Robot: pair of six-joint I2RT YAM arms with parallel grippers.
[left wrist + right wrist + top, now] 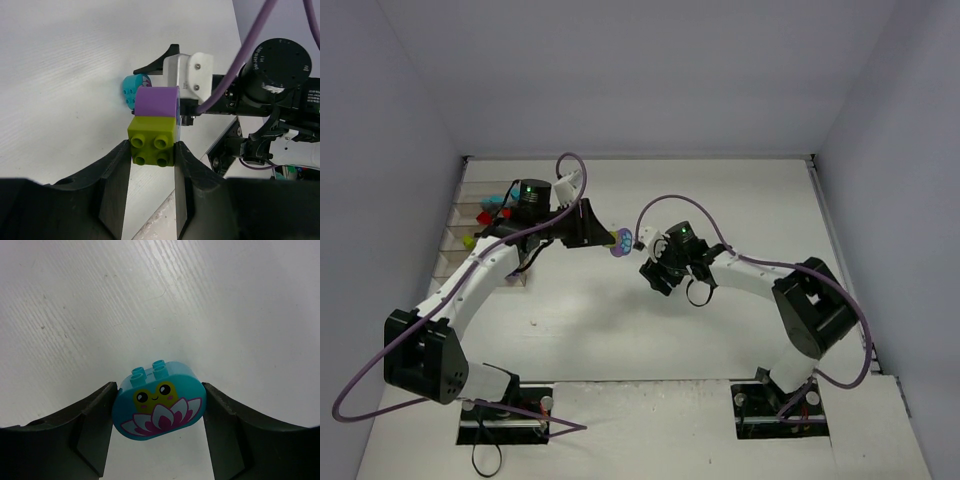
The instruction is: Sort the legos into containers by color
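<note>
Left wrist view: our left fingers point(116, 175) clamp a lime green brick point(152, 141), studs toward the camera, with a purple brick point(157, 102) stacked on it. Just beyond, our right fingers point(92, 427) grip a cyan brick point(159, 402) printed with a frog on a lotus, no lettering. The containers point(460, 235) sit far left on the table point(740, 200), nearer our left arm.
</note>
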